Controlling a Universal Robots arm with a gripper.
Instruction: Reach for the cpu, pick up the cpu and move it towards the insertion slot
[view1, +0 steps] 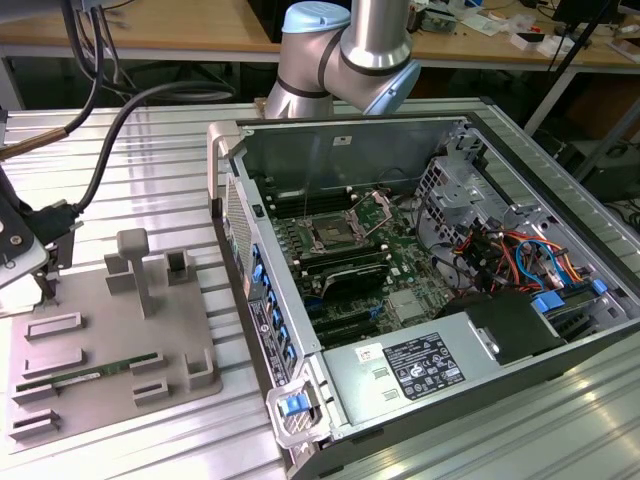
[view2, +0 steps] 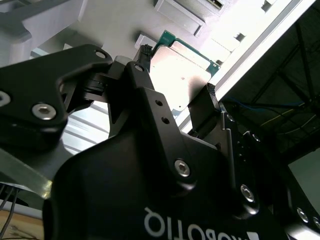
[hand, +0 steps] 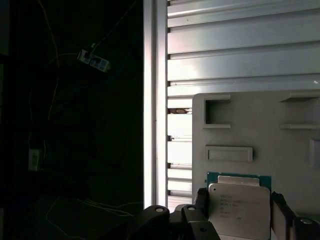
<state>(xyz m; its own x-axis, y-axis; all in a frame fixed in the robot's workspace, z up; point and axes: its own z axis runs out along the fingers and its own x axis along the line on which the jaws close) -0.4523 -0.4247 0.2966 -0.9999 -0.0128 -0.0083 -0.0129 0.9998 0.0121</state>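
the gripper (view2: 177, 75) pinches the cpu (hand: 239, 207) by its edges at the grey tray (hand: 250, 130); the grasp looks made. reaching the insertion slot (view1: 328, 236), well apart, wants a level carry.

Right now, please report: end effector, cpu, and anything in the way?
Status: end effector at the cpu, grip holding. The cpu appears held level above the grey fixture plate. The insertion slot sits inside the open computer case, walls around it.

pale silvery cpu (view2: 181, 75) with a thin green rim between the black fingers (view2: 202, 110), plain light grey tray (hand: 260, 120) beyond the fingers, silver table (hand: 240, 55) ribbed in long parallel bands
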